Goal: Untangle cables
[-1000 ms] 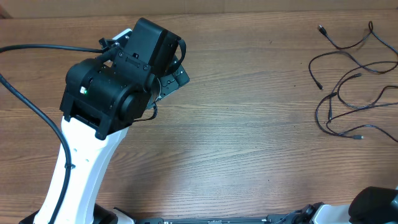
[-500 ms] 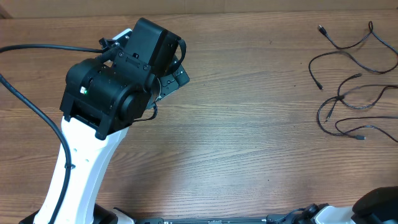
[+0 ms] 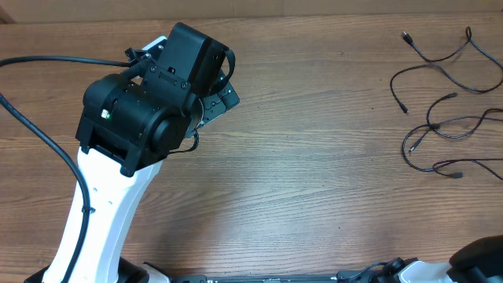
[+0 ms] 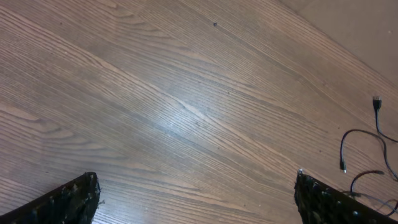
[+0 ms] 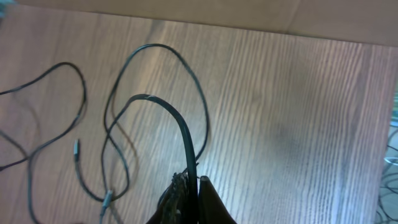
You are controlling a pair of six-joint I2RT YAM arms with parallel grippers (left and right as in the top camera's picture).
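Note:
Several thin black cables lie in loose loops at the table's right edge, and their plug ends show far right in the left wrist view. My right gripper is shut on one cable, which arcs up from between the fingers. More strands trail on the wood to its left. In the overhead view only part of the right arm shows, at the bottom right corner. My left gripper hangs open over bare wood at the table's left, far from the cables, with nothing between its fingers.
The left arm's black wrist and white link fill the left side of the overhead view, with its thick wiring running off left. A wooden table spans the view, with its far edge along the top.
The lower cable loops at the right have been pulled toward the right edge and flattened out. The left arm has not moved.

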